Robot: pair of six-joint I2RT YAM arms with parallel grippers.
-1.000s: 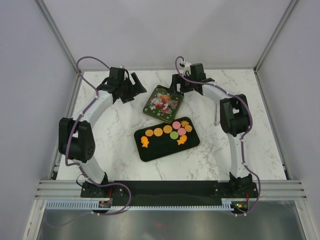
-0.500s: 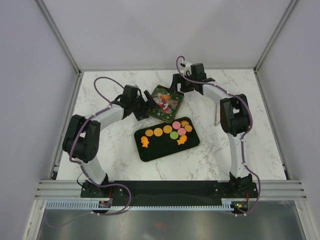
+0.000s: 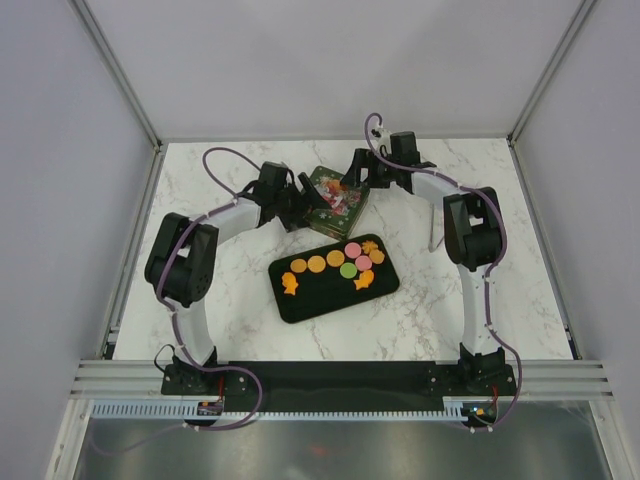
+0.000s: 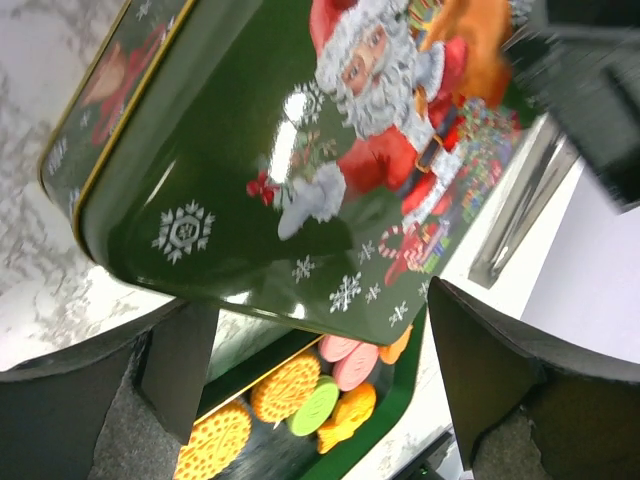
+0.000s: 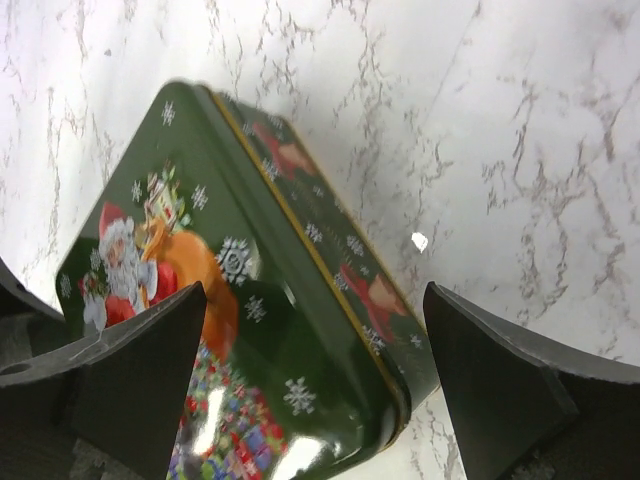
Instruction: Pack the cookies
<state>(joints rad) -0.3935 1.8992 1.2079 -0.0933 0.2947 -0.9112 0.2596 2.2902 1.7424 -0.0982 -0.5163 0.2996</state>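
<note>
The cookies [image 3: 335, 262], round orange, pink and green ones and orange fish shapes, lie in an open dark tin [image 3: 300, 300] mid-table. They also show in the left wrist view [image 4: 300, 390]. A green Santa-printed lid [image 3: 336, 196] lies behind the tin, looking tilted. My left gripper [image 3: 298, 205] is open at the lid's left edge, and the lid [image 4: 300, 130] fills the space just beyond its jaws [image 4: 315, 310]. My right gripper [image 3: 358, 181] is open at the lid's far edge. A corner of the lid [image 5: 300, 330] sits between its fingers [image 5: 130, 370].
A pale narrow strip [image 3: 433, 232] lies on the marble table [image 3: 220, 290] to the right of the tin, beside the right arm. Enclosure walls stand at the left, right and back.
My left arm has swung in from the back left to the lid's left edge. My right gripper has shifted slightly over the lid. The lid now looks shifted and tipped.
</note>
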